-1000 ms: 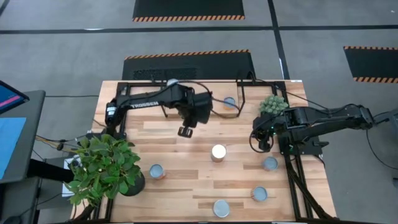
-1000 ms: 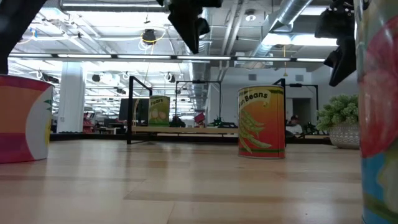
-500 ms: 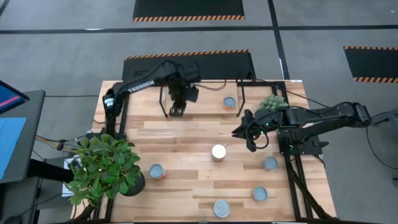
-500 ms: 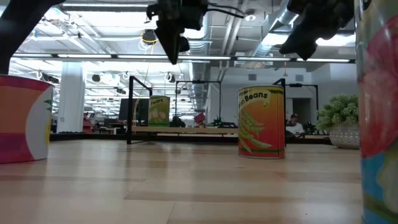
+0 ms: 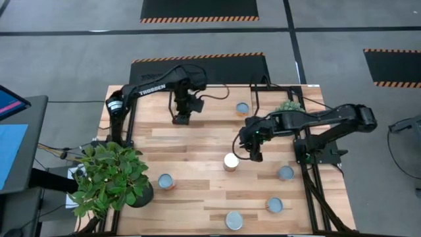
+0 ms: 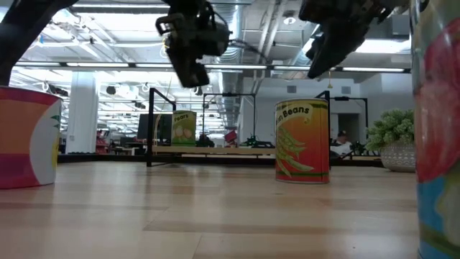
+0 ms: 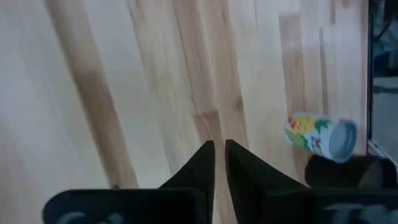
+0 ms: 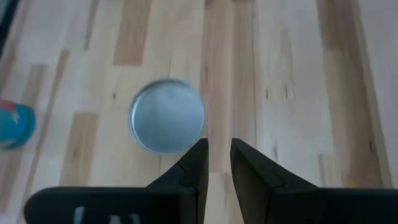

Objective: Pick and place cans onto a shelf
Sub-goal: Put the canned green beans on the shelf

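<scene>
The left gripper (image 5: 179, 120) is seen at the table's far side, at about eleven o'clock from the table's middle; its fingers (image 7: 202, 163) are drawn nearly together, with only a narrow slit between them and nothing held. A can (image 5: 243, 108) on the shelf (image 5: 217, 99) is found at three o'clock from it, well apart. The right gripper (image 5: 255, 157) is poised above the table (image 5: 197, 141), its fingers (image 8: 196, 163) parted by a small gap and empty. The white-topped can (image 5: 231, 160) lies just beside it, at nine o'clock. Four further cans are spread along the near side.
</scene>
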`<action>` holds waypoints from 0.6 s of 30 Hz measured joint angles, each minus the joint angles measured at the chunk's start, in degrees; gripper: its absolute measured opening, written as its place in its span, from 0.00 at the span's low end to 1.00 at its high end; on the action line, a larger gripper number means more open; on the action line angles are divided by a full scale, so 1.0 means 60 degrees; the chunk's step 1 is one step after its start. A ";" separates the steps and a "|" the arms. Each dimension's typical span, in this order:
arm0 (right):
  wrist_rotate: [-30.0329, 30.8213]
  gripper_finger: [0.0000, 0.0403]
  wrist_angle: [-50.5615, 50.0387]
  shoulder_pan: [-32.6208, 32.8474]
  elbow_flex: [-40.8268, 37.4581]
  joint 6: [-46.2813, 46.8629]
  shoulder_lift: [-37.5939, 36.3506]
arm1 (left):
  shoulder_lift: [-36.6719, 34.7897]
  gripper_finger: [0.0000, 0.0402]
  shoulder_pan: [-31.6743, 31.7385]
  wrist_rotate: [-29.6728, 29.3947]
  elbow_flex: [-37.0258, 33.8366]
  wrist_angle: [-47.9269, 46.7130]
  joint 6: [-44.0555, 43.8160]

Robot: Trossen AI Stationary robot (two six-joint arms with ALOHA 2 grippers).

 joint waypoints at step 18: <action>0.0033 0.23 -0.0116 -0.0062 0.0823 -0.0107 0.0359 | -0.5857 0.01 0.0455 0.0281 -0.4867 0.6562 -0.0903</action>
